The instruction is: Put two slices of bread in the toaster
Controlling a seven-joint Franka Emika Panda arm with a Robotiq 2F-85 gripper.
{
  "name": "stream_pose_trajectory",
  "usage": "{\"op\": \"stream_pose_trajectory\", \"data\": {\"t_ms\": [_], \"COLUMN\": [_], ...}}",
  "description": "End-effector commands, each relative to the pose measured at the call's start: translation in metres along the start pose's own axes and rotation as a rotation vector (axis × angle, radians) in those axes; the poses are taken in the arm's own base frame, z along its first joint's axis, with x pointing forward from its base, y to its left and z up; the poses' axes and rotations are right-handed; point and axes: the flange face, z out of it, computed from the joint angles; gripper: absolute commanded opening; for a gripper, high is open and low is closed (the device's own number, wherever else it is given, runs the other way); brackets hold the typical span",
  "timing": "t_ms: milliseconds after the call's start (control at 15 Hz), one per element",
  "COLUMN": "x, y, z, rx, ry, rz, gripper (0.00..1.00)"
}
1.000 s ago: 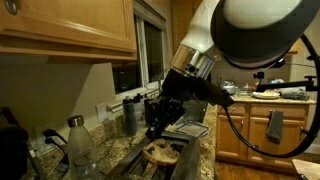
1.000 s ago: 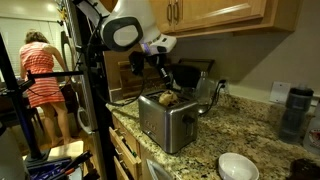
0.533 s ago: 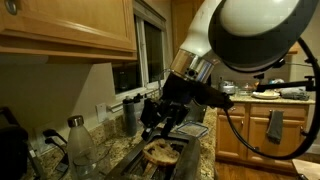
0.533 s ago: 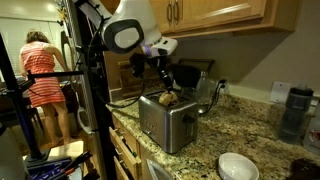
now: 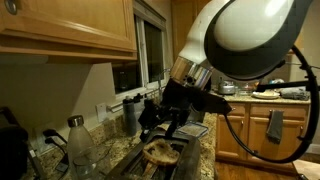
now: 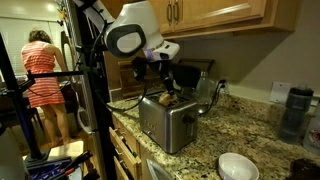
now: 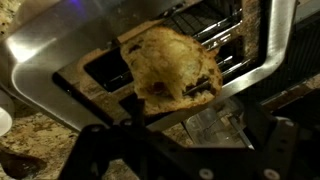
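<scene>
The brushed-steel toaster (image 6: 167,122) stands on the granite counter, with its two long slots on top showing in the wrist view (image 7: 60,60). One mottled tan slice of bread (image 7: 170,68) lies across the top of the slots; it shows in both exterior views (image 6: 168,98) (image 5: 160,152). My gripper (image 7: 182,148) hangs open just above the slice, its dark fingers (image 7: 95,152) apart on either side and holding nothing. It also shows in both exterior views (image 5: 155,120) (image 6: 160,76).
A white bowl (image 6: 238,166) and a dark cup (image 6: 293,110) sit on the counter in front of the toaster. A glass bottle (image 5: 78,142) and a flask (image 5: 130,115) stand by the wall. A person (image 6: 40,75) stands further back. Cabinets (image 5: 70,25) hang overhead.
The jaws have opened off the slice of bread, which stays on top of the toaster, across the slots. The arm has barely moved.
</scene>
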Motion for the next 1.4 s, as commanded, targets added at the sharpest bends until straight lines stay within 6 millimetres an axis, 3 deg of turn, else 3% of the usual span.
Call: {"op": "stream_pose_trajectory", "data": {"t_ms": [0, 733, 800, 933, 1333], "x": [0.002, 0.003, 0.003, 0.004, 0.005], "y": [0.0, 0.002, 0.002, 0.002, 0.004], "z": [0.004, 0.016, 0.016, 0.016, 0.018], "rx": [-0.006, -0.014, -0.014, -0.014, -0.016], "ry": [0.043, 0.068, 0.069, 0.07, 0.07], "rz": [0.016, 0.018, 0.018, 0.02, 0.025], "gripper": [1.0, 0.99, 0.78, 0.72, 0.31]}}
